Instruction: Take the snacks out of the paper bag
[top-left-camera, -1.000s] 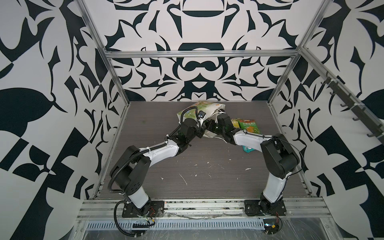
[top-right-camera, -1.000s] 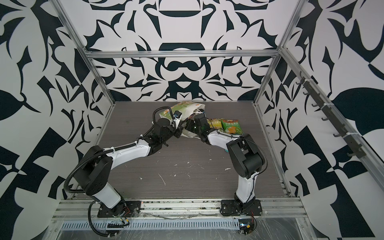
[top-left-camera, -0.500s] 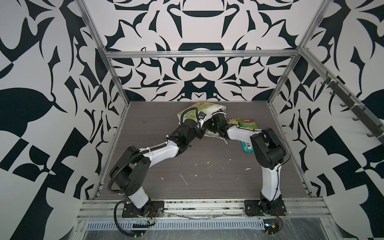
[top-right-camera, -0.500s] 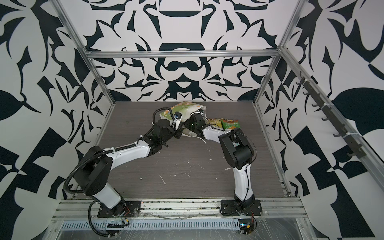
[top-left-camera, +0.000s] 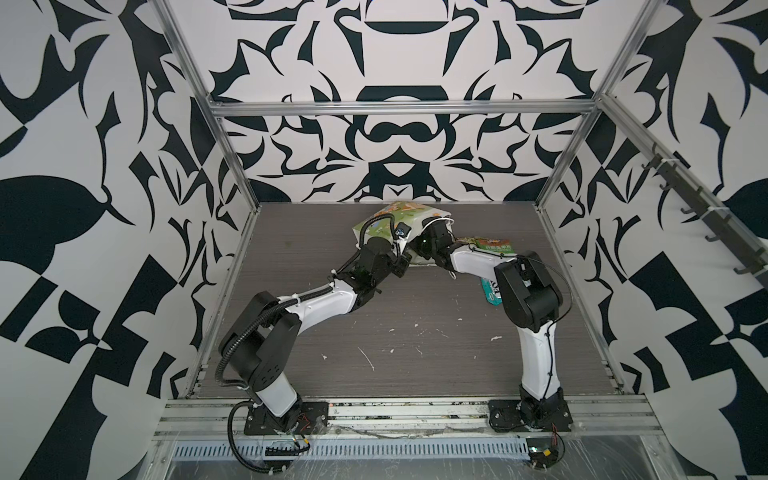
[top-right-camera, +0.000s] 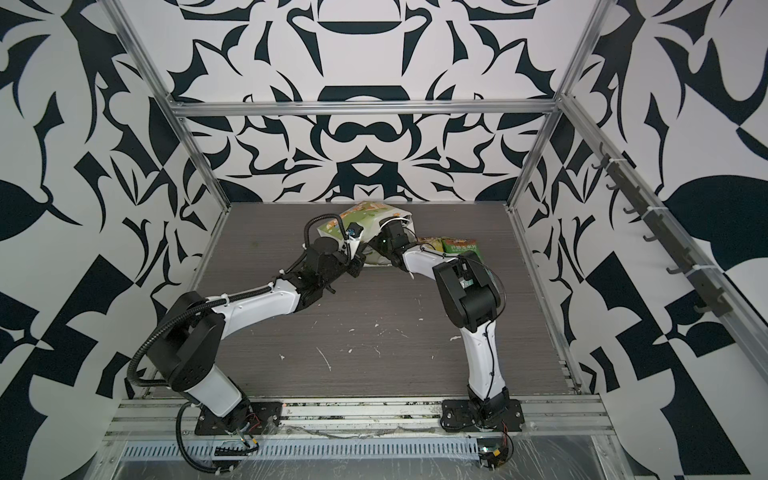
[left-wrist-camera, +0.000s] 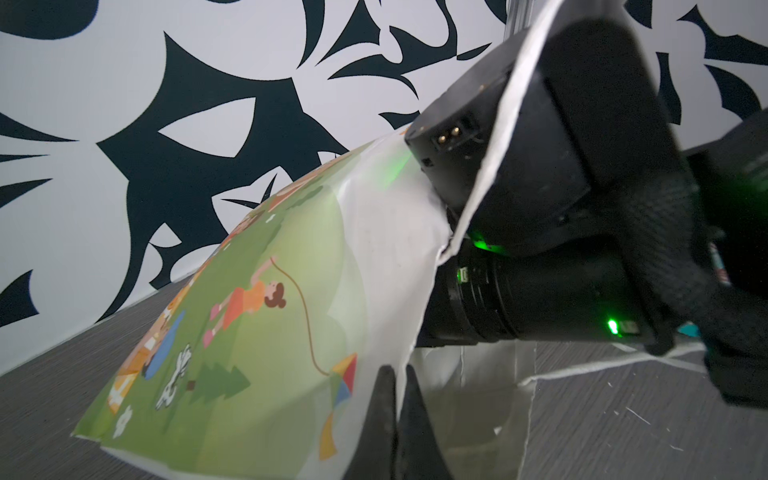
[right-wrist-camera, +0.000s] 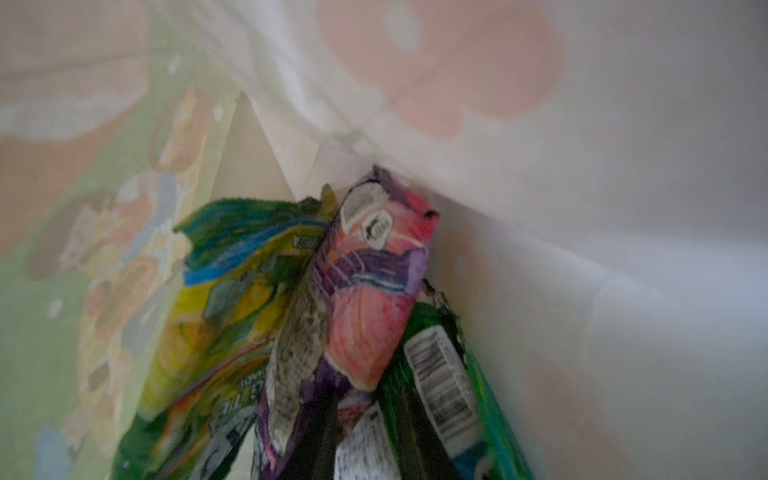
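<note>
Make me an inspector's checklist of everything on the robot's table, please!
Surface: dark wood-grain table, scratched.
Job's things: paper bag on its side at the back; green packets and a teal packet out on the table to its right; purple packet, yellow packet and green barcoded packet inside.
Clutter: white flecks.
Grippers: left gripper shut on the bag's edge; right gripper inside the bag, astride the purple packet, grip unclear.
Cables: black hose along the left arm; thin wire on the right arm.
Surroundings: black-and-white walls, metal frame, hook rail on the right.
</note>
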